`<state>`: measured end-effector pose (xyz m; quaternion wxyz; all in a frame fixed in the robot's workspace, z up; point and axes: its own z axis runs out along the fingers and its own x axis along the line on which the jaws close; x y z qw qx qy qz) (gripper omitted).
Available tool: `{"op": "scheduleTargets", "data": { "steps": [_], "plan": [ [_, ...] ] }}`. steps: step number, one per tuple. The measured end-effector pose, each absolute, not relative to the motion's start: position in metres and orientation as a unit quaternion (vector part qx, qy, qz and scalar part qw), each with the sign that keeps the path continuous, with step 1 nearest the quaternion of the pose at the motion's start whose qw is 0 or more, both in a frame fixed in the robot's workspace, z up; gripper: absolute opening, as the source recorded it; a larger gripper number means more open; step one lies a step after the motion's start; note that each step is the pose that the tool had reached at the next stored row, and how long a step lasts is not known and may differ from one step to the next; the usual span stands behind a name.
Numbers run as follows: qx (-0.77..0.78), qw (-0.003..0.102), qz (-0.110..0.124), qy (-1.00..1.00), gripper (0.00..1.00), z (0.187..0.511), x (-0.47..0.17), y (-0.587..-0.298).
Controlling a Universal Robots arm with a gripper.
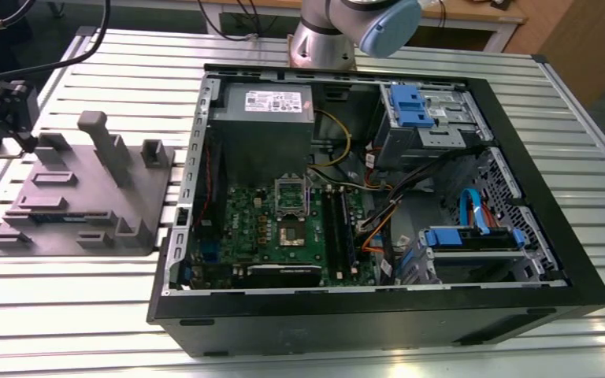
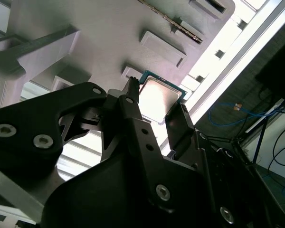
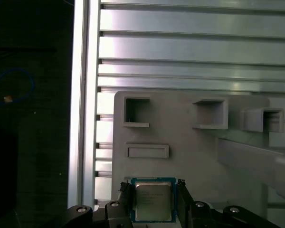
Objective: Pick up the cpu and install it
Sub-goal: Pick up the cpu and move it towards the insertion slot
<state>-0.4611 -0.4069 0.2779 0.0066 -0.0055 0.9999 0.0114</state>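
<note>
The cpu [image 3: 153,199] is a small square chip with a silver top and a blue-green rim, also seen in the second wrist view [image 2: 159,97]. It sits at the edge of the grey fixture plate [image 3: 180,137], low over its surface. My gripper [image 3: 153,190] has one black finger pressed against each side of the chip and is shut on it. In the exterior view the gripper [image 1: 9,146] hangs at the far-left corner of the fixture plate [image 1: 82,197]. The green motherboard [image 1: 271,236] lies inside the open computer case [image 1: 387,315], with its socket [image 1: 292,228] uncovered.
The grey fixture carries a tall post [image 1: 108,146] and several raised blocks and pockets. It rests on a ribbed aluminium table [image 1: 72,299]. Inside the case are a grey power supply box [image 1: 265,106], blue drive brackets [image 1: 413,106] and loose cables [image 1: 387,213]. The arm's base [image 1: 324,39] stands behind the case.
</note>
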Motion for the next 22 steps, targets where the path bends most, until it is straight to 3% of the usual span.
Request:
{"op": "scheduleTargets", "data": {
  "steps": [22],
  "plan": [
    [-0.005,0.007,0.006,1.000,0.47,0.292,-0.461,-0.407]
  ]
}}
